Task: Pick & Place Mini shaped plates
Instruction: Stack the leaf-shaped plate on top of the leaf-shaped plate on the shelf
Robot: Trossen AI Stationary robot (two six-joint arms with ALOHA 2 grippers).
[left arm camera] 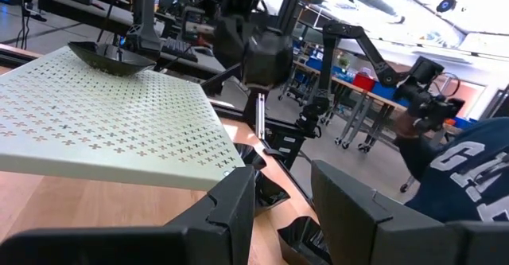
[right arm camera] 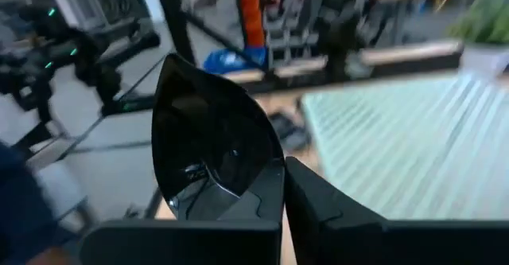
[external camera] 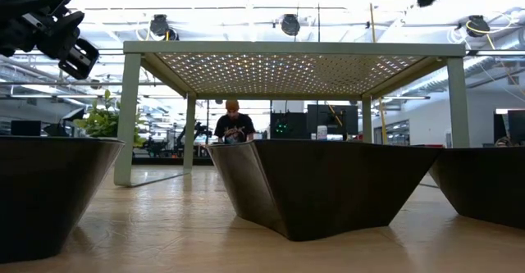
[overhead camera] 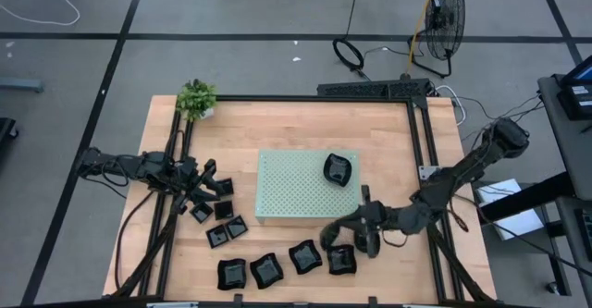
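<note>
My right gripper (overhead camera: 333, 232) is shut on a glossy black leaf-shaped mini plate (right arm camera: 208, 138) just off the near edge of the pale green perforated board (overhead camera: 301, 186). Another black plate (overhead camera: 339, 169) rests on the board's far right part. My left gripper (overhead camera: 210, 184) is open and empty over a cluster of small square black plates (overhead camera: 222, 210) left of the board; its fingers (left arm camera: 231, 209) stand apart with nothing between them. Several larger black plates (overhead camera: 266, 269) lie in a row by the near edge. My right gripper pinches the leaf-shaped plate by its side wall near the rim (right arm camera: 274, 169), one finger (right arm camera: 258, 201) on the inner face and the other on the outside. The plate stands on edge in the hold, pointed end up, clear of the table.
The green board stands on legs (external camera: 127, 117) above the tabletop. A small potted plant (overhead camera: 196, 98) sits at the far left corner. Black frame rails (overhead camera: 418, 132) run along the table's sides. A person's dark sleeve (left arm camera: 461, 177) shows beyond the table.
</note>
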